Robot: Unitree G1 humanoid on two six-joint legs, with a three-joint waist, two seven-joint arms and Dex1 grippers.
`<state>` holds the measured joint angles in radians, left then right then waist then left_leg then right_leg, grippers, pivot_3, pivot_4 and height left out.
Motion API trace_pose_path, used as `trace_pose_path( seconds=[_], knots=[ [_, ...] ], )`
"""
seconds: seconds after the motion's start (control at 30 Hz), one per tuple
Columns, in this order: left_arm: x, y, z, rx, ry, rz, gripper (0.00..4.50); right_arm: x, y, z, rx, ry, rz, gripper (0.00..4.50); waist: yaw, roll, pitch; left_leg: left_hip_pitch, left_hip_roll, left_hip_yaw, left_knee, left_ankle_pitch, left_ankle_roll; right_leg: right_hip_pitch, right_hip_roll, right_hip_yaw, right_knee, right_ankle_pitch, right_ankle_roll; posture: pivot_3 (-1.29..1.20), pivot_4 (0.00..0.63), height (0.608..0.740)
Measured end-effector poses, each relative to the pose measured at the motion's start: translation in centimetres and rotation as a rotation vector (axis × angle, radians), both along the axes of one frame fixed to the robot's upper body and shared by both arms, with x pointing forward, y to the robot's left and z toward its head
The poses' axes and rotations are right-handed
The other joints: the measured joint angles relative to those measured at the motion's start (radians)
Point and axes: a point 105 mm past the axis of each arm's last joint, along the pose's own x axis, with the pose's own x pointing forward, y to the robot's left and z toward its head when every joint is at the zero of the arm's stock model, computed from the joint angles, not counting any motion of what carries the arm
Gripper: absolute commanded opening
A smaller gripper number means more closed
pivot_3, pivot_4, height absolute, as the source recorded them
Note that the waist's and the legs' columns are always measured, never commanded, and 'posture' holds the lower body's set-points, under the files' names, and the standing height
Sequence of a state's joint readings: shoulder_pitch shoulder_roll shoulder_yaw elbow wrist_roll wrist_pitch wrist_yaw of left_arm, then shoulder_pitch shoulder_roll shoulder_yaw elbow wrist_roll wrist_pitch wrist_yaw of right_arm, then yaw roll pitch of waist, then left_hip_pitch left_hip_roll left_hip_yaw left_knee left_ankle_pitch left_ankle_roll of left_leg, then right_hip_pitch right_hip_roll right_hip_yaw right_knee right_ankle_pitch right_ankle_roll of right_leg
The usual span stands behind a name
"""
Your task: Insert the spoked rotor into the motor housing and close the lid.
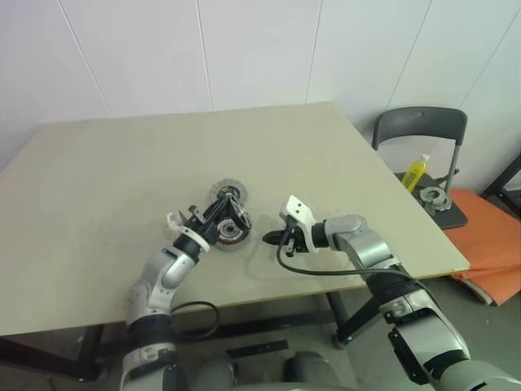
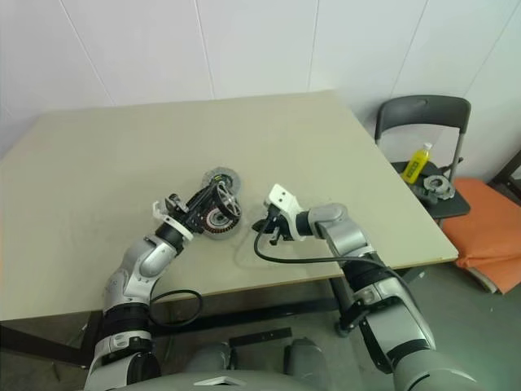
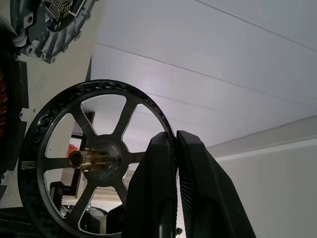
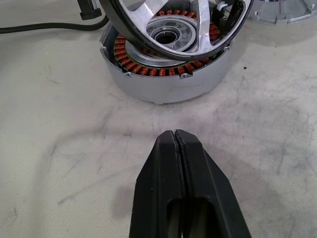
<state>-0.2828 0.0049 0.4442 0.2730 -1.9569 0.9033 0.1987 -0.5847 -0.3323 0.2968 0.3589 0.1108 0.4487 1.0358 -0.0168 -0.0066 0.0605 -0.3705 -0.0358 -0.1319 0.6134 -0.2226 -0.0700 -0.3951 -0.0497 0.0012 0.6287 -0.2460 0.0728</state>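
The motor housing (image 4: pixel 163 74), a short silver cylinder with copper windings, stands on the table (image 1: pixel 122 163) near its front edge. My left gripper (image 3: pixel 174 144) is shut on the rim of the spoked rotor (image 3: pixel 94 158). It holds the rotor (image 4: pixel 173 29) tilted just above the housing's open top, with the lower edge at the windings. The lid (image 1: pixel 228 192), a flat ribbed disc, lies on the table just behind the housing (image 1: pixel 234 234). My right gripper (image 4: pixel 176 144) is shut and empty, low over the table a short way right of the housing and pointing at it.
A black cable (image 4: pixel 49 27) hangs from my left arm. Off the table's right edge stands a grey chair (image 1: pixel 423 122) carrying a yellow bottle (image 1: pixel 415 171) and a metal part (image 1: pixel 433 196). An orange cushion (image 1: pixel 488 236) lies beside it.
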Motion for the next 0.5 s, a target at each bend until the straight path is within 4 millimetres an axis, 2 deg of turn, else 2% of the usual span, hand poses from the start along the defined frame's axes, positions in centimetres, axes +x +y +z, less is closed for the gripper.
trace_pose_path(
  seconds=[0.17, 0.3, 0.43, 0.5],
  knots=[
    [0.1, 0.1, -0.3, 0.011, 0.001, -0.003, 0.04, 0.0, 0.0, 0.0, -0.001, -0.001, -0.004, 0.0, 0.0, 0.0, 0.0, 0.0, 0.0, 0.0, 0.0, 0.0, 0.0, 0.0, 0.0, 0.0, 0.0, 0.0, 0.0, 0.0, 0.0, 0.74],
    [0.2, -0.3, -0.7, 0.063, 0.002, -0.024, 1.1, 0.1, 0.0, 0.0, -0.001, -0.003, -0.007, 0.0, 0.0, 0.0, 0.0, -0.001, 0.0, 0.0, 0.0, 0.0, 0.0, -0.001, 0.0, 0.0, 0.0, 0.0, 0.0, 0.0, 0.0, 0.74],
    [0.5, -0.8, -1.2, 0.113, 0.017, -0.054, 2.39, 0.1, 0.0, 0.0, -0.001, -0.003, -0.009, 0.0, 0.001, 0.0, 0.0, -0.001, 0.0, 0.0, 0.0, 0.0, 0.0, -0.001, 0.0, 0.0, 0.0, 0.0, 0.0, 0.0, 0.0, 0.74],
    [0.8, -0.6, -1.4, 0.137, 0.026, -0.057, 2.39, 0.1, 0.0, 0.0, -0.001, -0.004, -0.009, 0.0, 0.003, 0.001, 0.0, -0.001, 0.0, 0.0, 0.0, 0.0, 0.0, 0.0, 0.0, 0.0, 0.0, 0.0, 0.0, 0.0, 0.0, 0.74]
  ],
)
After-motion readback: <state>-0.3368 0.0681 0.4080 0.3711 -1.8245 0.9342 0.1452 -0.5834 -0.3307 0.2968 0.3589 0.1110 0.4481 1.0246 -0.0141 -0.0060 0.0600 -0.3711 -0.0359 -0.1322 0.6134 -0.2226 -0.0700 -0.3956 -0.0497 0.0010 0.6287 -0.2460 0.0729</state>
